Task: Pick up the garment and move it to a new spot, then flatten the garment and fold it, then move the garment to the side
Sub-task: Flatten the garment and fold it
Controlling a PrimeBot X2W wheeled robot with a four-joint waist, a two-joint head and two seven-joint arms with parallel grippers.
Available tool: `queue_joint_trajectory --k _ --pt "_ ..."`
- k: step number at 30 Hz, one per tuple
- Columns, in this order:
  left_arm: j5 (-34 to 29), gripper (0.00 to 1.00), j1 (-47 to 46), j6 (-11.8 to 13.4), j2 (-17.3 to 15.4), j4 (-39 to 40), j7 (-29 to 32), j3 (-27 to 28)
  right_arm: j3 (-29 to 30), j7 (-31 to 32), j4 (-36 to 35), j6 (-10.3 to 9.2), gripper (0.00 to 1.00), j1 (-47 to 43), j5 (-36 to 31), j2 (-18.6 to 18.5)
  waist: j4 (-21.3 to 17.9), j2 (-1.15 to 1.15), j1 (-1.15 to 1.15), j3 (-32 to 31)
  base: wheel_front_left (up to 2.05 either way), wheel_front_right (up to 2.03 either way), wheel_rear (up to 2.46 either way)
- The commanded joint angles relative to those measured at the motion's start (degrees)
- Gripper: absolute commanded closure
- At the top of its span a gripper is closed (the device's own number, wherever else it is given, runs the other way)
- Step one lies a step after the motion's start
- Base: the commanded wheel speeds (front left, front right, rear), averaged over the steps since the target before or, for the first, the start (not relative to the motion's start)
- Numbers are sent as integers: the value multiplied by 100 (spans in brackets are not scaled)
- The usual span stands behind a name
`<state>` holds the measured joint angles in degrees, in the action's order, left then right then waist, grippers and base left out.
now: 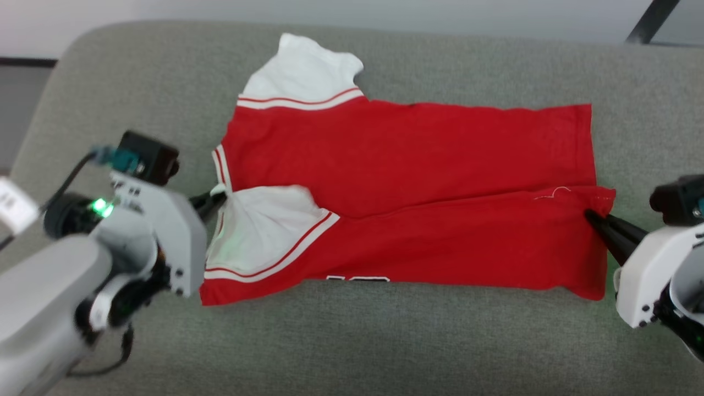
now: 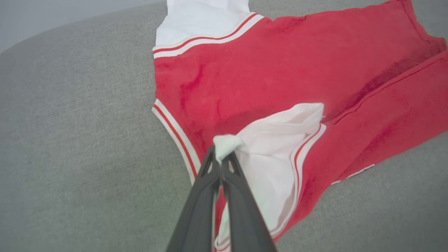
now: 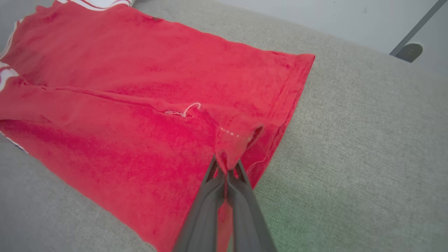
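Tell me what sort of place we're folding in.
Probably an indoor room, living-room style or a lab mock-up: the garment lies on a grey fabric cushion like a sofa seat, with a plain pale wall behind and a dark slanted strut past it.

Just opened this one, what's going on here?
The robot is mid-fold on the jersey, which lies on a grey cushion. The left gripper is shut on the tip of a white sleeve, the right gripper on a red hem corner. The near long edge is folded in over the body; black lettering peeks out below the fold.
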<state>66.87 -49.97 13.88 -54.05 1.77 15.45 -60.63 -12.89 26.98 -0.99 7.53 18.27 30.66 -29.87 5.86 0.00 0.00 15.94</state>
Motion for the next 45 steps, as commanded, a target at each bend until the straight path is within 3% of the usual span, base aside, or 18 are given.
queue_joint_trajectory --k 1,8,19,23,24,25,26,27,36,45 --pt "1 100 -173 -174 187 -317 121 -36 -36 78 139 -9 100 168 -58 47 -72 0 0 228 0 0 0" --pt "59 100 -559 -797 806 -1560 546 -251 -184 385 673 -9 100 569 47 229 -115 0 0 385 0 0 0" --pt "140 98 -703 -1286 1236 -2610 770 -410 -412 744 957 -9 100 637 297 296 -54 0 0 122 0 0 0" --pt "141 27 -738 -1312 1340 -2786 746 -412 -461 944 1024 -9 100 646 338 279 -19 0 0 -45 0 0 0" --pt "145 17 -741 -1325 1360 -2820 741 -415 -476 1013 1043 -9 94 645 335 264 -7 0 0 -93 0 0 0" --pt "99 6 -764 -1344 1364 -2851 688 -417 -480 1077 1065 -9 65 648 334 262 1 0 0 -143 0 0 0" --pt "114 0 -756 -1330 1377 -2891 650 -391 -487 1142 1082 -9 26 656 326 265 5 0 0 -193 0 0 0" --pt "144 0 -725 -1337 1399 -2919 639 -388 -506 1181 1078 -9 0 667 319 266 12 0 0 -244 0 0 0" --pt "4 0 -522 -1273 1363 -2878 277 -399 -519 1029 958 -9 0 530 248 188 77 0 0 -761 0 0 0" --pt "97 0 9 -772 992 -2069 -185 -250 -412 -293 313 -9 0 190 -40 4 81 0 0 -1179 0 0 0"
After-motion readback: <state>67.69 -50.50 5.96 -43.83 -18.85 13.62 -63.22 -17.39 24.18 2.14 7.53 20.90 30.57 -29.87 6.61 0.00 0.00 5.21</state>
